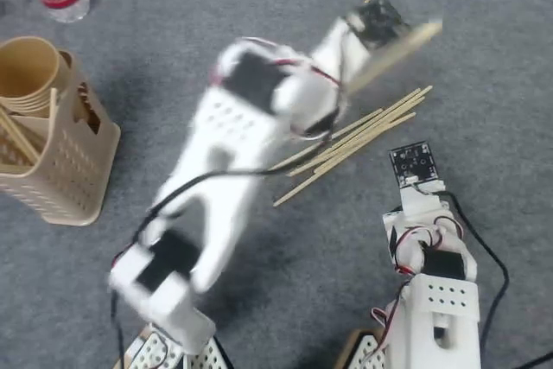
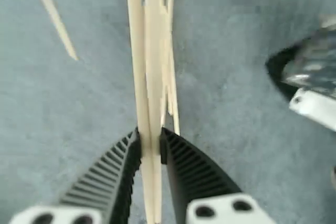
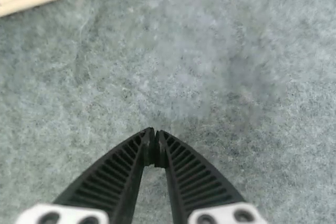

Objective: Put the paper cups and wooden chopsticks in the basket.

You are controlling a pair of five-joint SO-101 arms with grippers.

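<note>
L gripper (image 2: 149,141) clenched on a chopstick bundle (image 2: 149,51), exact no. unclear. It's right of centre; basket (image 1: 86,170) sits well left, so the carry should go leftward, and the L arm is nearer it. Bundle's long axis runs out along the fingers. Loose sticks (image 1: 363,136), ~6, lie on the mat. R gripper (image 3: 153,153) clenched on nothing. Cups (image 1: 30,75) are stacked in the basket, no. unclear.

Both arms are white plastic shells with grids of small holes and black servo blocks between segments. The left arm (image 1: 226,140) trails red and black cables. The right arm (image 1: 436,295) bears a black square circuit board (image 1: 413,164) and a black cable. The left gripper (image 2: 150,141) and right gripper (image 3: 154,142) have black ribbed fingers on white mounts with dark screw holes.
</note>
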